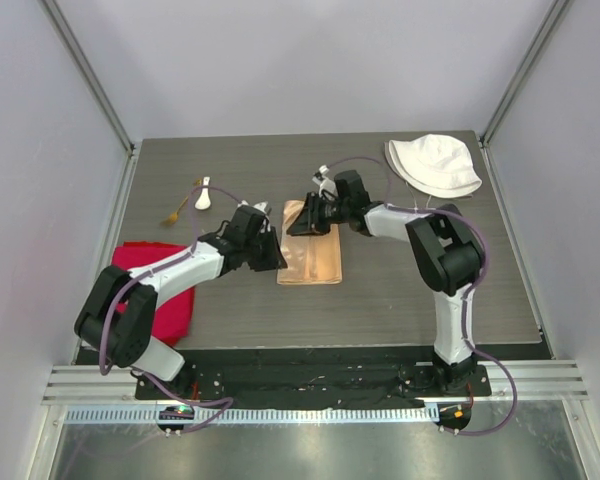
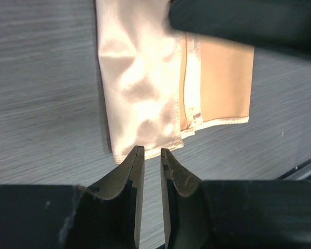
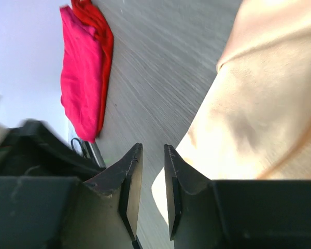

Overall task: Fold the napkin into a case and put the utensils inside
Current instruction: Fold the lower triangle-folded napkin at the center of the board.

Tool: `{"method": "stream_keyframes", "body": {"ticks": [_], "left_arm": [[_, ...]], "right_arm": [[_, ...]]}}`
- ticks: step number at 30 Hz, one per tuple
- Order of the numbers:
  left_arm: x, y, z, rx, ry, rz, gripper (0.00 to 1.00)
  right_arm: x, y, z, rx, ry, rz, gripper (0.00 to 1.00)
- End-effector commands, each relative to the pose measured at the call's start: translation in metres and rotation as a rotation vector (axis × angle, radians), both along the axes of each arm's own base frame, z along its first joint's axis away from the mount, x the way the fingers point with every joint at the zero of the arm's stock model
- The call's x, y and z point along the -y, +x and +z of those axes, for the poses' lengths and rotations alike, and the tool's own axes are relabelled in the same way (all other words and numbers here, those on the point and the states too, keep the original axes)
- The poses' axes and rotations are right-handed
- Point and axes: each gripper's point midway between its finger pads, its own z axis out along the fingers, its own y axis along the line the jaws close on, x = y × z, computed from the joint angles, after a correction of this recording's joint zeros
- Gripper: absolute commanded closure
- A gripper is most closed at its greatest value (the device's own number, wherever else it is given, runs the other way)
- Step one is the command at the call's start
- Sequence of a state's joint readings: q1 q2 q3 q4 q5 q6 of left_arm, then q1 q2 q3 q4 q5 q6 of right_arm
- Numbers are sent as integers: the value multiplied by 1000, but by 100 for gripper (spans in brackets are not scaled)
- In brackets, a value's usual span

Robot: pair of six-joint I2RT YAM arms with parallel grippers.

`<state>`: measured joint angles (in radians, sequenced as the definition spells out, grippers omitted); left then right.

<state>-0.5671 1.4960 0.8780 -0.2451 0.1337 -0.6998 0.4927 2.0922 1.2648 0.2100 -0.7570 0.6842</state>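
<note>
The peach-orange napkin (image 1: 315, 258) lies mid-table, folded into a narrow layered rectangle, the case (image 2: 145, 78). My left gripper (image 1: 279, 264) hovers at its near left corner; in the left wrist view its jaws (image 2: 152, 151) stand slightly open with nothing between them. At the case's far end my right gripper (image 1: 300, 224) is open too, jaws (image 3: 153, 148) just off the cloth's edge (image 3: 259, 104) with its corner showing through the gap. A small white spoon (image 1: 203, 197) and a thin gold fork (image 1: 178, 207) lie together at the back left, apart from both grippers.
A bright red cloth (image 1: 160, 285) is bunched at the near left under my left arm and shows in the right wrist view (image 3: 83, 78). A white fabric hat (image 1: 433, 163) sits at the back right corner. The right arm's dark link (image 2: 243, 21) crosses above the case.
</note>
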Motion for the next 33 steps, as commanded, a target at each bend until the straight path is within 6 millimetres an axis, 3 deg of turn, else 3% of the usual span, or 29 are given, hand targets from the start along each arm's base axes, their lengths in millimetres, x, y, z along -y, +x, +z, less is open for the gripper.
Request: {"method": "stream_keyframes", "body": {"ticks": [1,3,5,6,8,9,11,17,25,33], "left_arm": [[24,-10,6,1,-99,-92,74],[39,-17,12,34,-73,-156,70],[47,-11,21,96,-16,-173,68],[49,-19,13,78,43,-193,67],[51,-12,17,120,115,-185,66],[49,-18,7,110,185,-202,65],[46,-13,5,133,251,-190,64],[46,-13,-15,138,383,-224,67],[52,-8,-13,152,377,-240,71],[54,-11,-30,116,397,-264,65]], "right_arm": [[38,8,34,88,-81,-89,70],[55,9,24,76,-123,-127,70],[69,-1,12,59,-170,-137,72],[75,1,8,86,-205,-152,73],[84,-13,-4,49,-246,-148,76],[85,-16,-6,49,-252,-145,78],[88,-25,-11,42,-263,-131,86],[81,-47,-9,26,-208,-97,98],[64,-70,-9,11,-167,-63,99],[53,-75,-19,-16,-145,-37,99]]}}
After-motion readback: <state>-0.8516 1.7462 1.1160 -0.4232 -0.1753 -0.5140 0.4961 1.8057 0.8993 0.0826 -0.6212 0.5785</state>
